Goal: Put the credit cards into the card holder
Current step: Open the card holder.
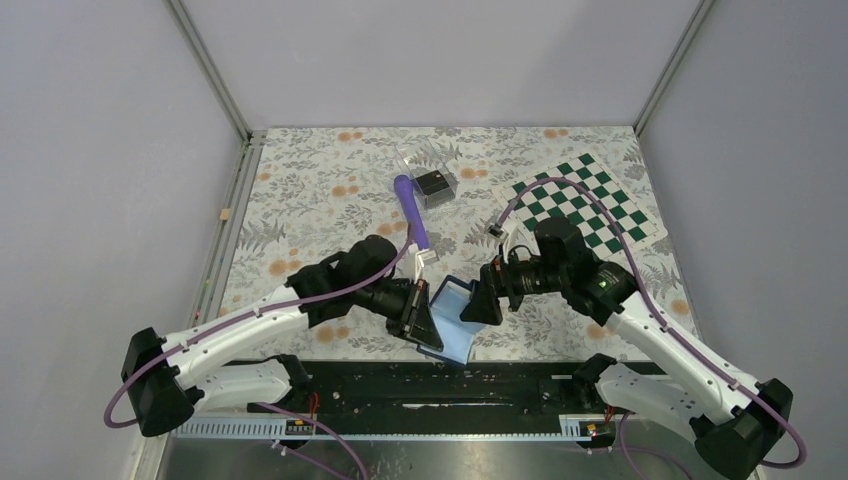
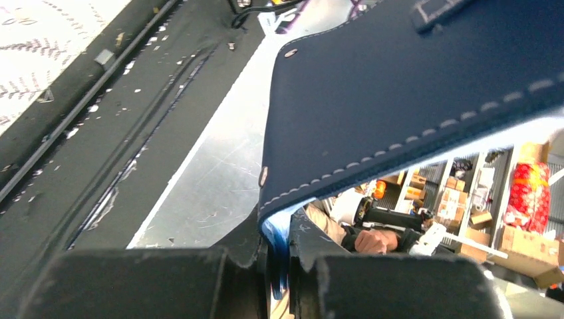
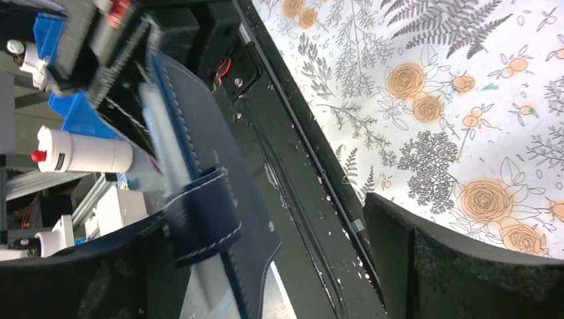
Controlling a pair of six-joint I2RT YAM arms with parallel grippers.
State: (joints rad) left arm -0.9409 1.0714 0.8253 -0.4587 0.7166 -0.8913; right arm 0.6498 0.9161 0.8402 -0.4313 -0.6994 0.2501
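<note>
The card holder is a navy wallet with a lighter blue inside, held open in the air over the table's near edge. My left gripper is shut on its left edge; in the left wrist view the light blue lining is pinched between the fingers and the navy cover spreads above. My right gripper is at the wallet's right side, open. In the right wrist view the wallet's snap tab lies by the left finger. Dark credit cards sit stacked in a clear box at the back.
The clear plastic box stands at the back centre with a purple handled object beside it. A green and white chequered board lies at the back right. A black rail runs along the near edge under the wallet.
</note>
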